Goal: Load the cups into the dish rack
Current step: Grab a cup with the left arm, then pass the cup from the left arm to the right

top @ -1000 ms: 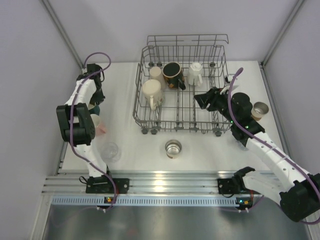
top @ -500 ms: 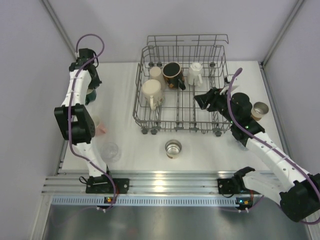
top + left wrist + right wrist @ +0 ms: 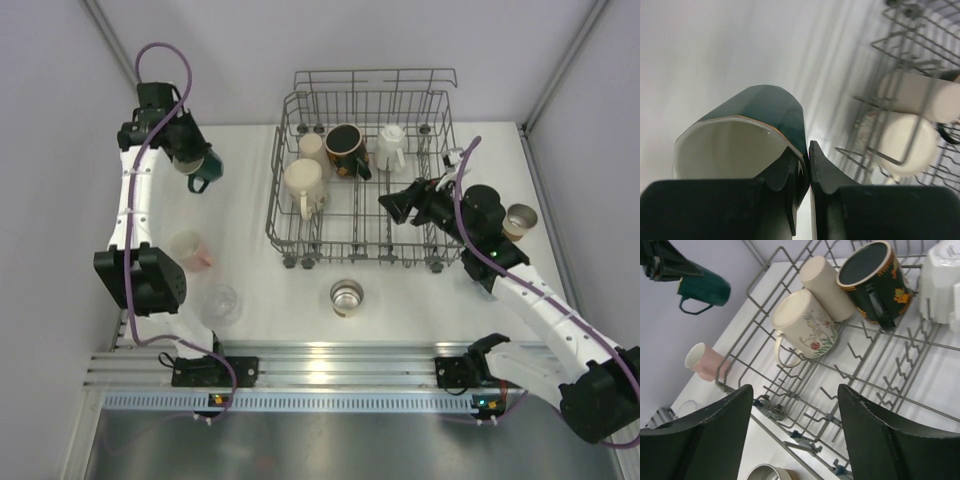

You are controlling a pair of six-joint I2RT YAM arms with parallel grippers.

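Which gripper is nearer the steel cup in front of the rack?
Right. The right gripper hangs open over the dish rack, just beyond the steel cup; the left gripper, holding the dark green mug, is off at the far left.

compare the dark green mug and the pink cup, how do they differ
The dark green mug is pinched at its rim by the left gripper and off the table; the pink cup stands upright on the table, untouched. The dark green mug has a loop handle; the pink cup shows a handle too. Both are pale inside and outside the dish rack.
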